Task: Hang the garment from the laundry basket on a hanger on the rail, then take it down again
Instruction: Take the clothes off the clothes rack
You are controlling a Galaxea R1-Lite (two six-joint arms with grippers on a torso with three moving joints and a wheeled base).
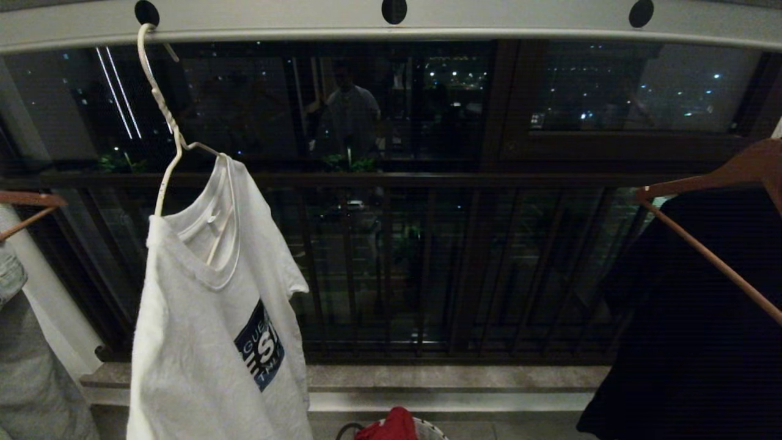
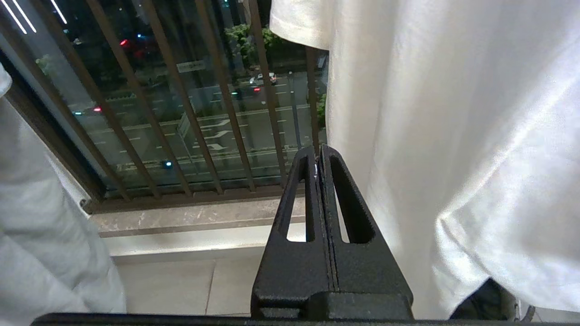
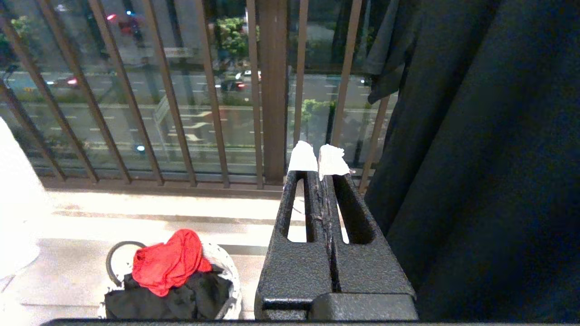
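The garment [image 1: 208,318], a white T-shirt with a dark blue chest print, hangs crookedly on the thin white hanger [image 1: 165,140], hooked in a hole of the pale grey rail [image 1: 391,24] at the upper left. Neither arm shows in the head view. In the left wrist view my left gripper [image 2: 317,154] is shut and empty, just beside the hanging garment [image 2: 453,136]. My right gripper [image 3: 319,160], its tips wrapped in white tape, is shut and empty, well above the laundry basket [image 3: 224,271], which holds red and black cloth.
A black garment [image 1: 696,318] hangs on a brown wooden hanger [image 1: 721,177] at the right. Grey clothing [image 1: 30,366] hangs at the far left. Behind runs a dark railing [image 1: 391,180] with vertical bars above a stone sill [image 1: 458,379]. A person's reflection shows in the window glass.
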